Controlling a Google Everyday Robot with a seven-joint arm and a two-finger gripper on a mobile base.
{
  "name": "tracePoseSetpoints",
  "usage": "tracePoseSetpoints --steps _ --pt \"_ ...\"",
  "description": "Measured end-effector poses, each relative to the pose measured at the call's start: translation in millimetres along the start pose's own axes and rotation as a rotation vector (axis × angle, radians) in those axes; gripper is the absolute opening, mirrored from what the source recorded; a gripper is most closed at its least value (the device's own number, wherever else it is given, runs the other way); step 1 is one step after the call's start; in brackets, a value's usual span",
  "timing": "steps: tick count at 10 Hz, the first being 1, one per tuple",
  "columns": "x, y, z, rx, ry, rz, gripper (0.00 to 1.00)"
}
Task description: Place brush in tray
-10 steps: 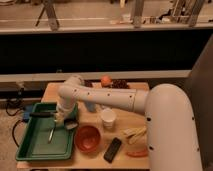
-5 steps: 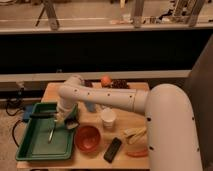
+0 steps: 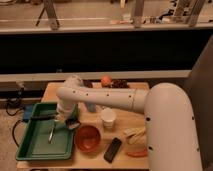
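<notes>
brush (image 3: 51, 132) flat in tray (image 3: 30, 149), claw (image 3: 64, 121) just right, above

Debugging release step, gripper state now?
gripper: over the right edge of the green tray; the brush lies in the tray, apart from it.

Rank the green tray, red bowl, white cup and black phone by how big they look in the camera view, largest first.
1. Green tray, with the gripper over its right edge.
2. Red bowl.
3. Black phone and white cup: they look too alike to rank.
</notes>
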Motion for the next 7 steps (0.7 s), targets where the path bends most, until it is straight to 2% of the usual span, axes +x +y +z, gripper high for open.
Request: tracePoseSetpoints --steps 3,4,7 --pt "1.8 2.2 0.4 -0.007 -0.054 0.039 0.75" --pt "2.1 2.9 0.2 -0.008 -0.061 0.047 0.79" --pt "3.1 3.5 -1.0 -0.016 -0.073 0.057 0.80"
